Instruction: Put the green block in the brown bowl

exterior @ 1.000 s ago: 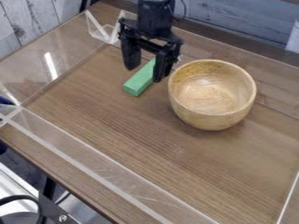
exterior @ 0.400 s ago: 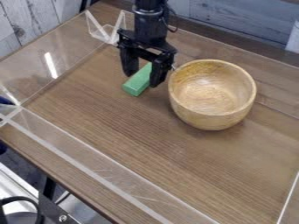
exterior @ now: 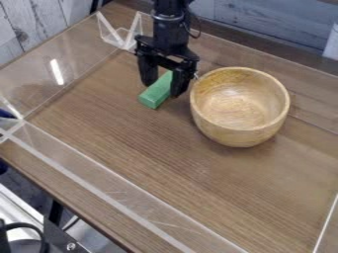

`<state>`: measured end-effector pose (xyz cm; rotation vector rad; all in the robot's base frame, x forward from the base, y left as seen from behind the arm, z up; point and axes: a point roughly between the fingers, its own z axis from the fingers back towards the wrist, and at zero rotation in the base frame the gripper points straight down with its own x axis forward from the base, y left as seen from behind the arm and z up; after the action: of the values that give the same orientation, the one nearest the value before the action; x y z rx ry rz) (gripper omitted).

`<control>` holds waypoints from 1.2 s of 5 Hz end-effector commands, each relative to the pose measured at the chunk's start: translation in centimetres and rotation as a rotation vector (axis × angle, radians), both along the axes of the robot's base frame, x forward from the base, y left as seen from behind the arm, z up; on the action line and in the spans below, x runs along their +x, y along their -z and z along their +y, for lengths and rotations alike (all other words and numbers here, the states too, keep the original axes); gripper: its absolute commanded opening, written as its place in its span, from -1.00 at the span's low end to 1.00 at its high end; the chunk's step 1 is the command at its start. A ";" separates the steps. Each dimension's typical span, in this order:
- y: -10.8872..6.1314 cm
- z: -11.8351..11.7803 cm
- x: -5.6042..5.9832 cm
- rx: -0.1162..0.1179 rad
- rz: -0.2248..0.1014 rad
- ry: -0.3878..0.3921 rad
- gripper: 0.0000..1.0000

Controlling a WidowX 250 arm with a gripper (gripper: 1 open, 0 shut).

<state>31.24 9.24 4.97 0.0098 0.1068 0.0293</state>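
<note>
1. Camera view looks down at an angle on a wooden table (exterior: 158, 168) with clear plastic walls (exterior: 79, 173) along its edges.
2. The black gripper (exterior: 164, 76) points straight down over the upper middle of the table, with the arm rising out of the top of the frame.
3. The fingers (exterior: 141, 67) are spread wide and released, grasping nothing.
4. The green block (exterior: 157, 93) lies flat on the table directly under the gripper, its long axis running diagonally from upper right to lower left.
5. The block's upper end sits between the two fingers; its lower end sticks out toward the camera past the fingertips.
6. The fingertips are down near the block's level, one on each side of it. Actual contact with the block cannot be told from this angle.
7. The brown bowl (exterior: 240, 106) stands upright on the table just to the right of the gripper and block, apart from the block.
8. The bowl is round, thick-walled, light wood with visible grain, and nothing is inside it.
9. The right finger is close to the bowl's left rim; a small gap shows between them.
10. A pale wood-plank wall (exterior: 40, 25) is visible at the upper left behind the table.
</note>
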 end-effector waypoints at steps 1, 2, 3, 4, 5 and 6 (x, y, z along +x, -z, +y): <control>-1.7 1.0 1.3 0.011 -0.077 -0.008 1.00; -1.7 1.1 1.5 0.004 -0.088 -0.010 1.00; -1.6 1.2 1.7 -0.001 -0.095 -0.012 1.00; -1.7 1.3 1.8 -0.006 -0.103 -0.012 1.00; -2.2 1.3 1.8 -0.015 -0.120 -0.010 1.00; -2.9 1.3 1.9 -0.022 -0.138 -0.008 1.00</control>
<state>31.87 9.67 4.65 -0.0445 0.0714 0.0283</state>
